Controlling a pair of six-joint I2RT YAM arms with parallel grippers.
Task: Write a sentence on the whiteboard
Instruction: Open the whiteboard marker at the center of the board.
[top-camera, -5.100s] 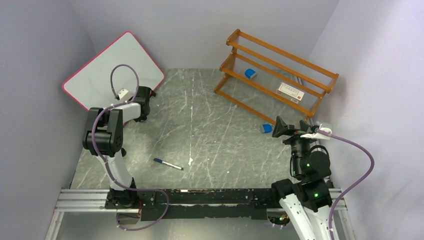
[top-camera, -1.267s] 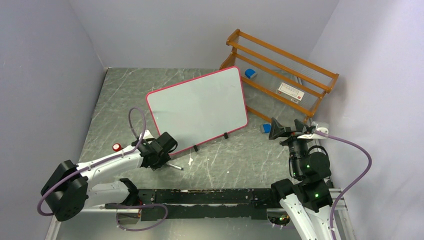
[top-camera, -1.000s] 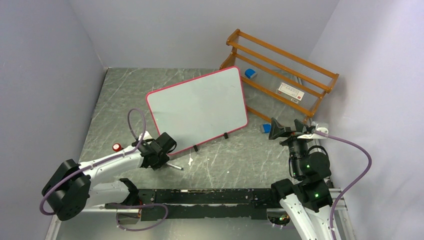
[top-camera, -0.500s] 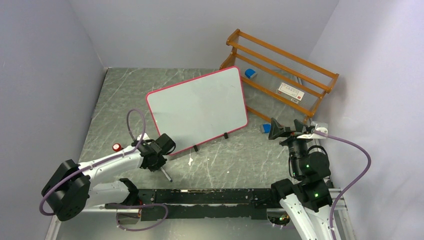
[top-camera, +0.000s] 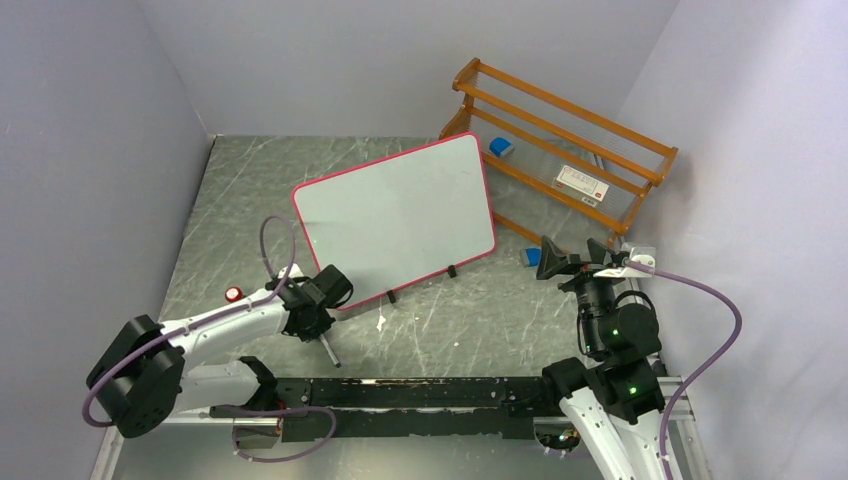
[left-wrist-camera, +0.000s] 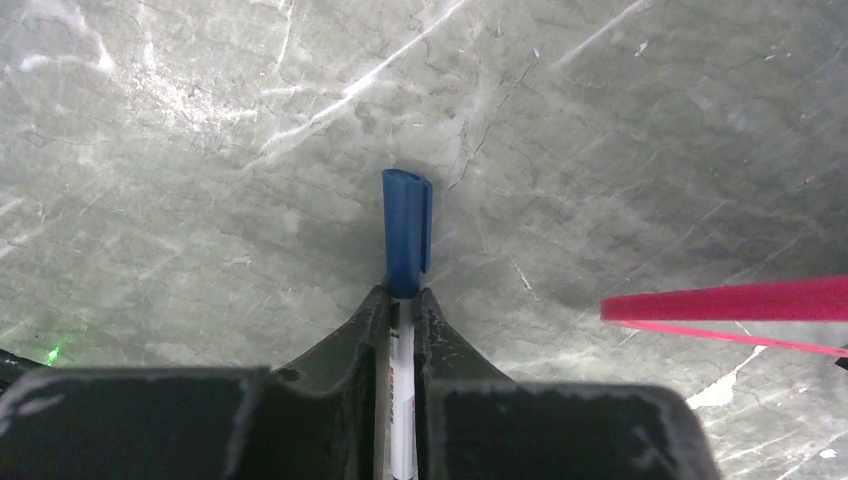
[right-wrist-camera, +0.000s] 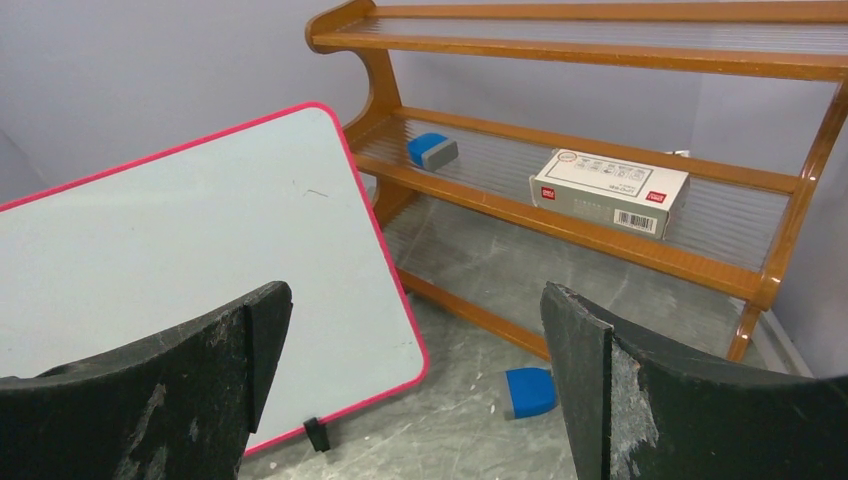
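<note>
Now left claw (left-wrist-camera: 400, 300) pinched shut on white marker pen with blue cap (left-wrist-camera: 405, 232); pen swung round on grey marble counter (top-camera: 450, 320). Nearby, large white pink-rimmed whiteboard (top-camera: 395, 215) sits blank; cap on, uncapping likely next. Right claw (right-wrist-camera: 415, 310) wide, empty.

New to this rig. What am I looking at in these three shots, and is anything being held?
Two robot arms are bolted at a table's near edge. The wide picture looks down from above and behind them; the other two come from cameras on each wrist. The left gripper is shut on a blue-capped marker. The right gripper is open and holds nothing. On the table stand a blank whiteboard and a wooden rack with a box.
</note>
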